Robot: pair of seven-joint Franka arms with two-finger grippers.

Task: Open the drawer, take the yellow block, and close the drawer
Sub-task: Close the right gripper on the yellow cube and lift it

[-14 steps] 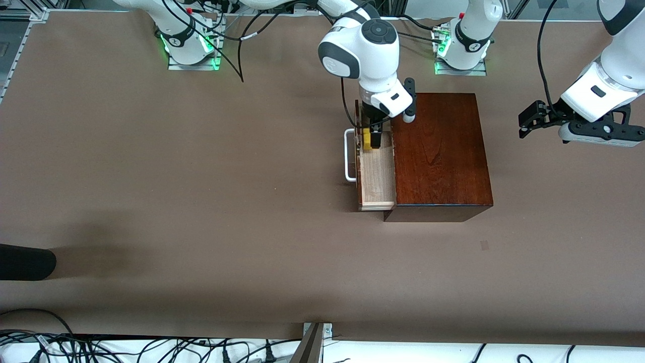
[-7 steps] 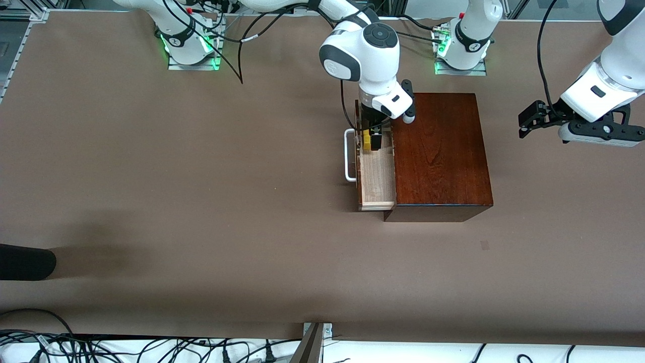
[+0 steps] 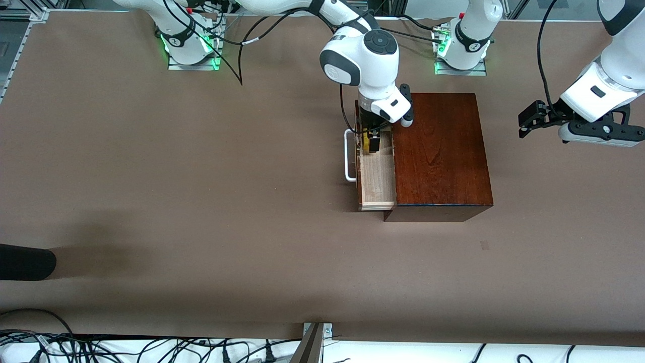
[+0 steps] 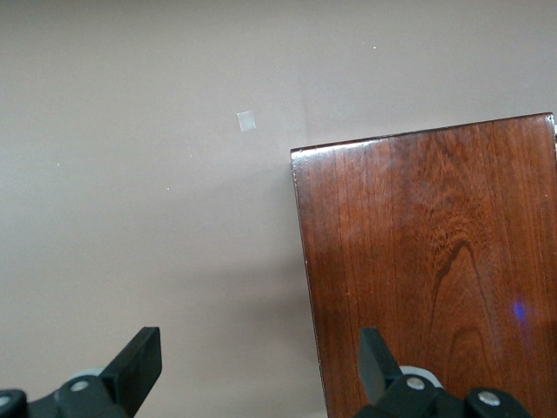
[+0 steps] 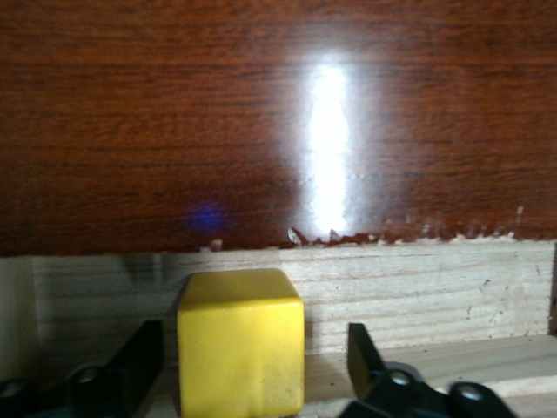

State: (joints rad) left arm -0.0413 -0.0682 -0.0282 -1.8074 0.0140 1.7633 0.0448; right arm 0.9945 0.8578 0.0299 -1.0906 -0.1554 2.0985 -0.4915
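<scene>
The drawer [image 3: 377,184] is pulled out of the dark mahogany box [image 3: 438,151], with its white handle [image 3: 347,156] toward the right arm's end of the table. The yellow block [image 3: 366,142] sits in the pale tray at the end farther from the front camera. My right gripper [image 3: 370,141] is down in the drawer, open, with its fingers on either side of the block [image 5: 241,340]. The block lies closer to one finger [image 5: 139,357]. My left gripper [image 3: 525,123] waits open and empty in the air, over the table beside the box [image 4: 435,261].
A dark wood wall [image 5: 261,113] rises along the tray's pale floor [image 5: 435,287]. A small tape patch [image 3: 484,245] lies on the brown table nearer the front camera than the box. A dark rounded object [image 3: 25,262] juts in at the right arm's end of the table.
My right gripper has sunk lower into the drawer around the yellow block, so less of the block shows from above. The left arm has not moved.
</scene>
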